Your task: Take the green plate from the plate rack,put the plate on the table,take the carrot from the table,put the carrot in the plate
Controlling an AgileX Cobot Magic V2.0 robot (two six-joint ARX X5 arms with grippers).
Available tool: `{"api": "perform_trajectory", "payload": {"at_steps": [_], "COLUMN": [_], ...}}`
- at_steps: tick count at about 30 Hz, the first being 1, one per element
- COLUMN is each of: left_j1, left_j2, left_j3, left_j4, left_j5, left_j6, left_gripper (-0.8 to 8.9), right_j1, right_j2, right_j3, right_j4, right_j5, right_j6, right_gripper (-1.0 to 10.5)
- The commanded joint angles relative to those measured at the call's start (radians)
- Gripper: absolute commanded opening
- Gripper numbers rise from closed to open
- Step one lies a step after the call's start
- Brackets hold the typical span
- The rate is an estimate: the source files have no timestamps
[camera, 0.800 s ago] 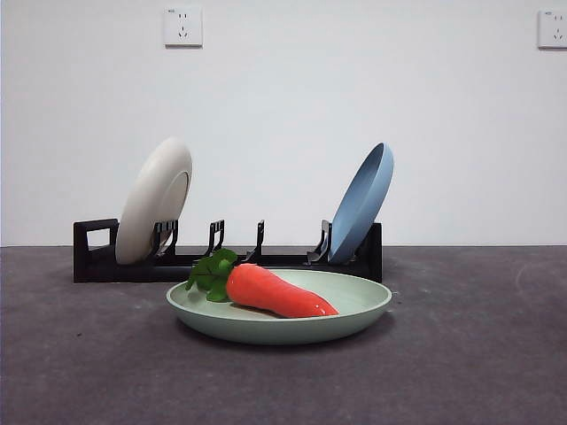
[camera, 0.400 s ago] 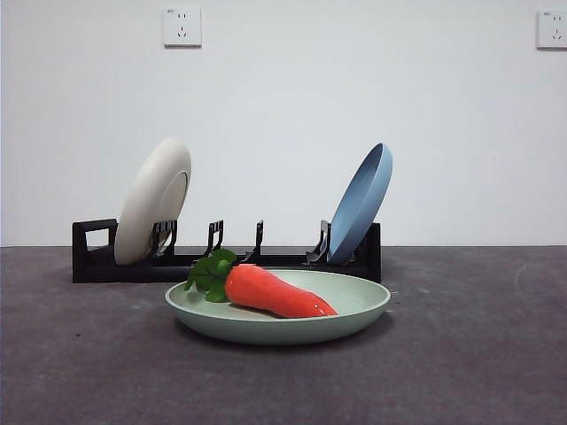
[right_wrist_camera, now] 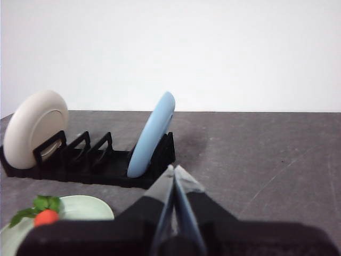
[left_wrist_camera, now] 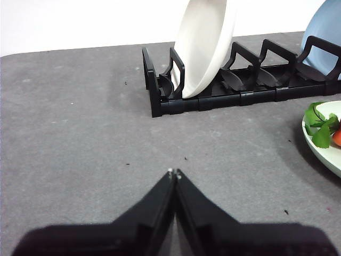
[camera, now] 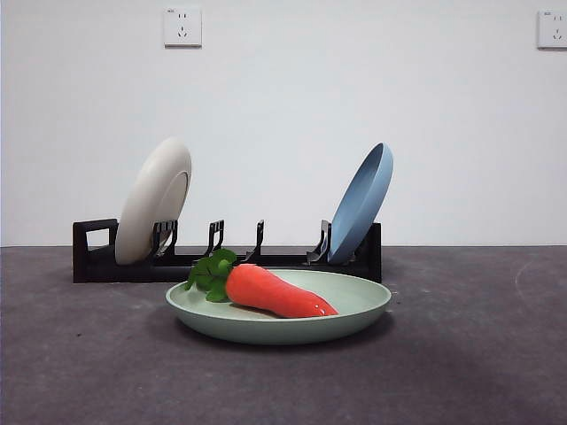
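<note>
Carrot in the plate, job looks done.
The carrot (camera: 276, 293) lies in the green plate (camera: 354, 312) on the desk (camera: 89, 354). Left claw (left_wrist_camera: 174, 173) and right claw (right_wrist_camera: 173, 169) are pinched closed, holding nothing; best keep them away.

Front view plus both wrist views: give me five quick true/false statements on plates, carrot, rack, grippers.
1. The orange-red toy carrot lies in the pale sage-green round plate. True.
2. The green plate stands in the long black slotted plate rack. False: it lies flat on the dark grey matte table, in front of the rack.
3. The cream-white plate and the blue plate lean in the rack. True.
4. The left gripper holds the carrot. False: its jaws are shut on nothing, over bare table.
5. The right gripper is wide open. False: its jaws are shut.
</note>
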Motion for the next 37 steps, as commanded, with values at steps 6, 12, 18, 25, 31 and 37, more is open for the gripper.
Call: {"api": "perform_trajectory", "payload": {"at_steps": [6,12,18,25,31,37], "left_j1": [0.002,0.003,0.002,0.003,0.003,0.002], "left_j2": [-0.002,-0.002,-0.002,-0.002,-0.002,-0.002], "left_j3": [-0.014,-0.014,-0.014,-0.014,-0.014,-0.014], "left_j4": [0.003,0.003,0.003,0.003,0.003,0.003], "left_j5": [0.000,0.000,0.000,0.000,0.000,0.000], "left_j6": [-0.007,-0.007,-0.007,-0.007,-0.007,-0.007], "left_gripper": [-0.03,-0.03,-0.03,-0.03,-0.03,-0.03], "right_j1": [-0.003,-0.002,0.007,0.013,0.012,0.012], "right_j2": [-0.121,-0.151,-0.161,-0.161,-0.160,-0.160], "right_j3": [-0.247,-0.336,-0.383,-0.387,-0.386,-0.386], "right_j4": [0.139,0.156,0.156,0.103,0.095,0.095], "right_j5": [0.009,0.037,0.035,0.031,0.031,0.031], "right_j6": [0.021,0.034,0.049,0.085,0.127,0.127], "right_gripper": [0.0,0.0,0.0,0.0,0.0,0.0]}}
